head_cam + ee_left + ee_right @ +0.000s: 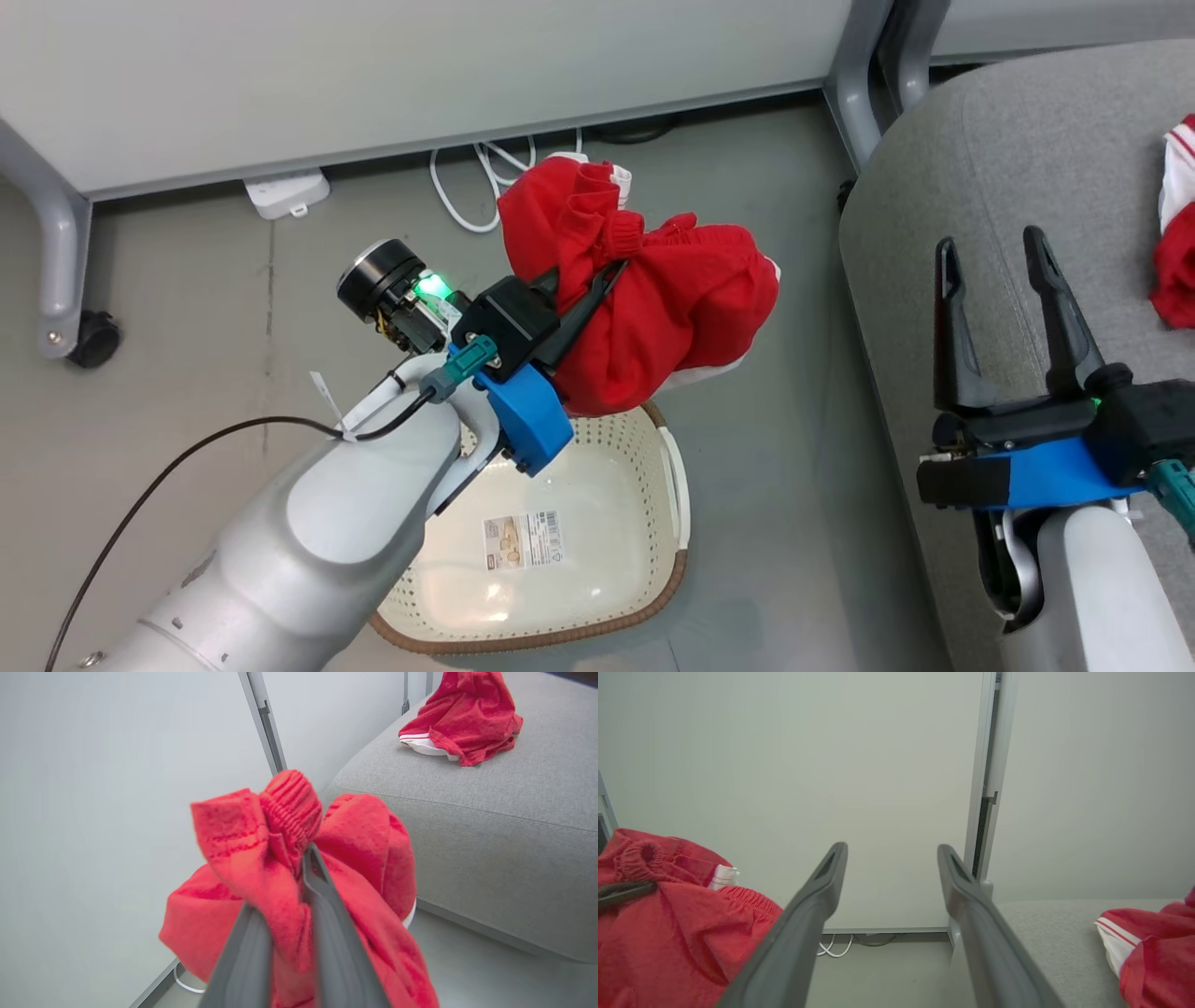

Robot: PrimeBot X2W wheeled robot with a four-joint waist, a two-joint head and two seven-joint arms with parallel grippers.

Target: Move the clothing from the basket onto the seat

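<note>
My left gripper (597, 285) is shut on a bunched red garment (672, 299) with an elastic waistband, held in the air above the far end of the cream basket (597, 597). The basket's floor is bare apart from its barcode sticker (523, 539). In the left wrist view the red garment (280, 877) wraps both fingers. A second red garment with white trim (1178, 252) lies on the grey seat (990, 159), also seen as the second garment (462, 716) in the left wrist view. My right gripper (994, 245) hovers open over the seat's near edge, nothing between its fingers.
A pale wall panel (420, 65) with grey metal legs (61, 252) and a black caster runs along the back. White cables (476, 182) and a power strip (285, 194) lie on the floor beneath it. Grey floor separates basket and seat.
</note>
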